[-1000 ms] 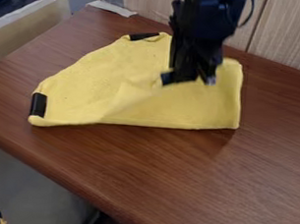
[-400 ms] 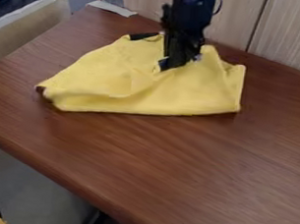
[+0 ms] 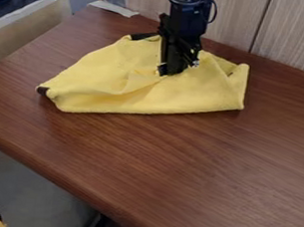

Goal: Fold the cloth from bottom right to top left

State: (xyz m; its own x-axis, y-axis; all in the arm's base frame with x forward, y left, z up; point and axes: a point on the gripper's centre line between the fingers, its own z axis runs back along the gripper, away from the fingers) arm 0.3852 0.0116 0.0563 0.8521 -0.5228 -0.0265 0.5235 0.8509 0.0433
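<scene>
Table (image 3: 177, 162): we see brown wood, its far edge along the wall and its far left corner at upper left.
Wall (image 3: 239, 23): pale wood panels stand just behind our far edge, bounding that side.
Board (image 3: 22, 29): we have a tan upright beside the left edge.
Cloth (image 3: 132, 101): our yellow cloth lies partly folded and rumpled on the table, near the far edge; its long axis runs roughly left to right in our view, with the narrow end pointing left and the broader end right.
Arm (image 3: 185, 13): it hangs over the cloth from the far edge side, hiding part of the cloth from us.
Claw (image 3: 177, 70): it is down at the cloth's middle; we cannot tell whether it is apart, together or clamped.
Pale strip (image 3: 113, 8): we find it at the far left corner.
Dark patches: we see one (image 3: 143, 36) on the cloth's far side, another (image 3: 43, 91) at its left tip.
</scene>
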